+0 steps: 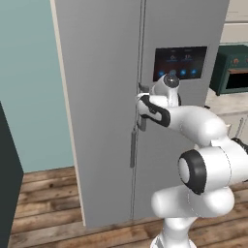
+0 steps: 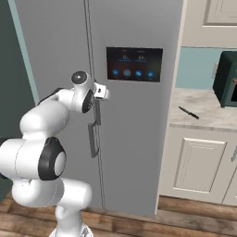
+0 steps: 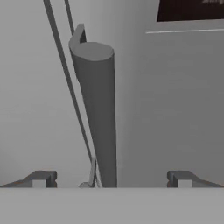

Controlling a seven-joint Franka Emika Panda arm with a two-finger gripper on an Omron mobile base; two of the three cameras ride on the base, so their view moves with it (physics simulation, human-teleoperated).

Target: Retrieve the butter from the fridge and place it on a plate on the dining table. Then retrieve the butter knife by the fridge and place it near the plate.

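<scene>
Everything ahead of my gripper (image 3: pixel 111 178) is lit evenly and softly, with no harsh source. The fridge (image 1: pixel 106 97) doors show flat grey, free of glare; only its panel lights glow blue above my wrist. The handle (image 3: pixel 98 113) between my fingers shades darker down one side. Edges look coarse and slightly soft, rendered, without lens bending.

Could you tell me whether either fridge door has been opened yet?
No, in the right base view both doors of the fridge sit flush and closed, with the open tool at a door handle.
</scene>
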